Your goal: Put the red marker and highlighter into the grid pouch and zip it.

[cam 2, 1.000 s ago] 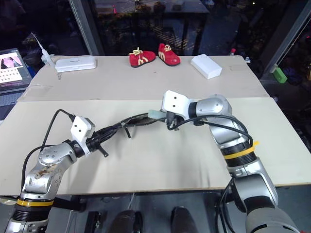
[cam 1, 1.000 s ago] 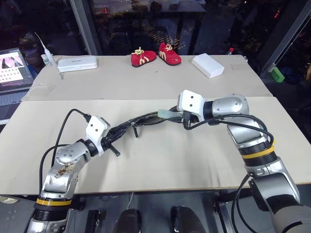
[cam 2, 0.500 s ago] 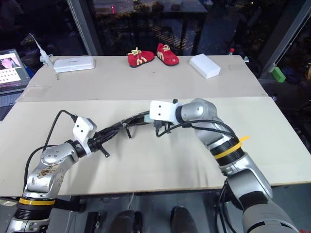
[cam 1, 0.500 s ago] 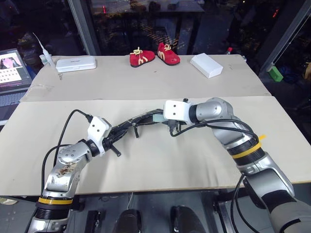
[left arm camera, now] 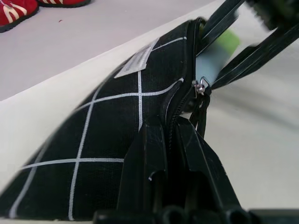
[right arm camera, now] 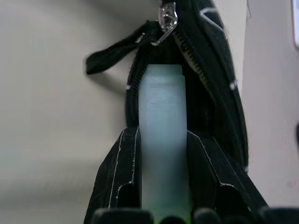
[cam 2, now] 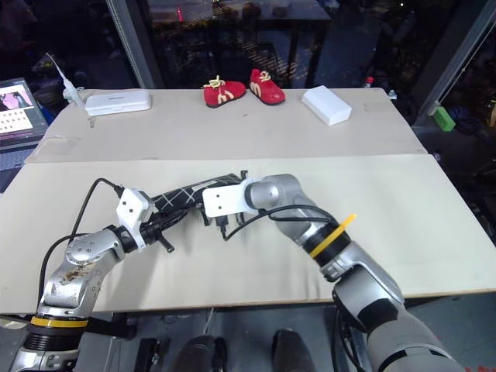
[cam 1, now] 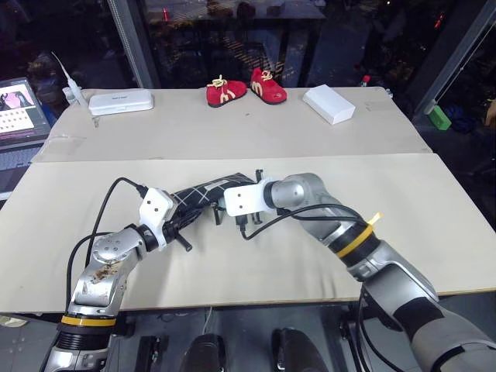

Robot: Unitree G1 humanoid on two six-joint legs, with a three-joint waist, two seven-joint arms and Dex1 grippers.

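dark glass panes rise behind a pale table, on whose far half a pair of red shoes, a white box and a white case are left well apart from the work, with a laptop at the left edge. near the middle of the near half, the grid pouch is kept off the surface at one end: the left gripper is pinched shut on the fabric beside the zipper, apparently so that the mouth is held steady and gaping for loading. the zipper pull and its cord hang loose at the open end, so the zip is judged not yet run. the right gripper is clamped on the highlighter, which is held lengthwise along the fingers and aimed at the opening, its pale tip just at or inside the teeth; how deep it sits cannot be told. this end-on hold is judged to suit sliding the pen in along the pouch's length. the red marker cannot be picked out, and whether it already lies inside cannot be told.
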